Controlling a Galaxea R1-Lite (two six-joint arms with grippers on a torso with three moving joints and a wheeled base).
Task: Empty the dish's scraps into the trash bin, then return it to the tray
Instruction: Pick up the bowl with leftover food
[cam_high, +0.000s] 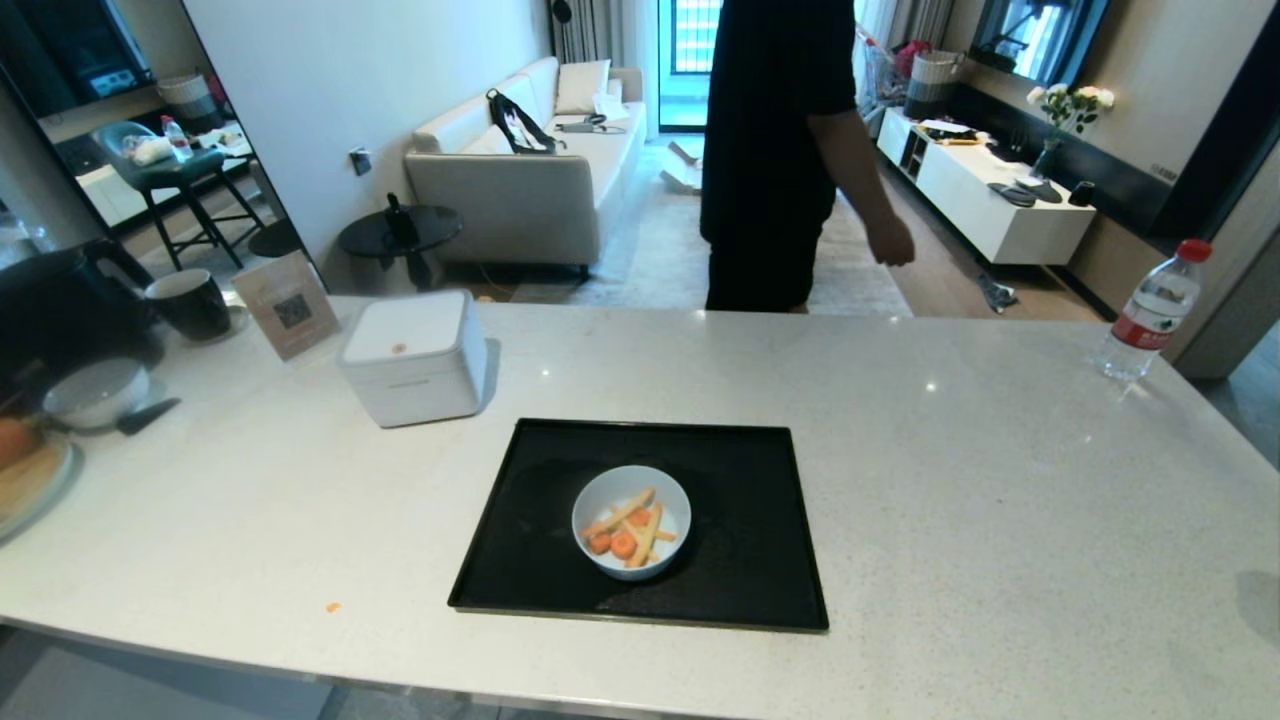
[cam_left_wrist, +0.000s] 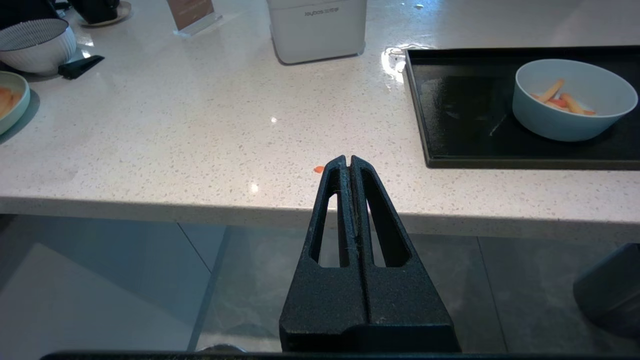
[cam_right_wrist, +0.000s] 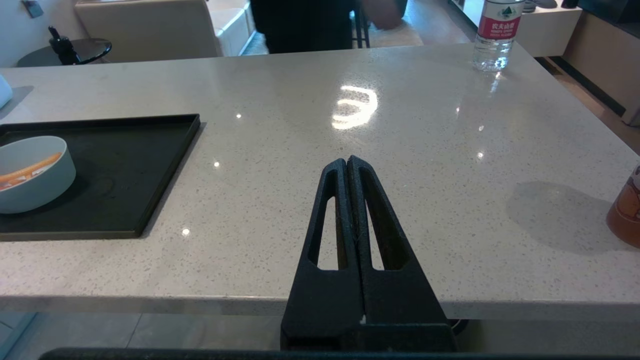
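The dish (cam_high: 631, 521), holding scraps (cam_high: 629, 528) of carrot and fries, sits near the middle of the tray (cam_high: 760, 590) on the counter (cam_high: 1000, 480). Both grippers, left (cam_left_wrist: 348, 159) and right (cam_right_wrist: 347, 161), hang off the counter's near edge to either side of the tray, fingers pressed together, holding nothing. A person (cam_high: 775, 150) stands beyond the counter.

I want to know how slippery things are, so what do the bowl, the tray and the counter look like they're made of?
The bowl looks like glazed ceramic or melamine: smooth, pale blue-white, with a soft sheen. The tray looks like black plastic or lacquer: glossy, faintly mirroring the bowl. The counter looks like polished quartz or stone: pale, finely speckled, with bright glints.
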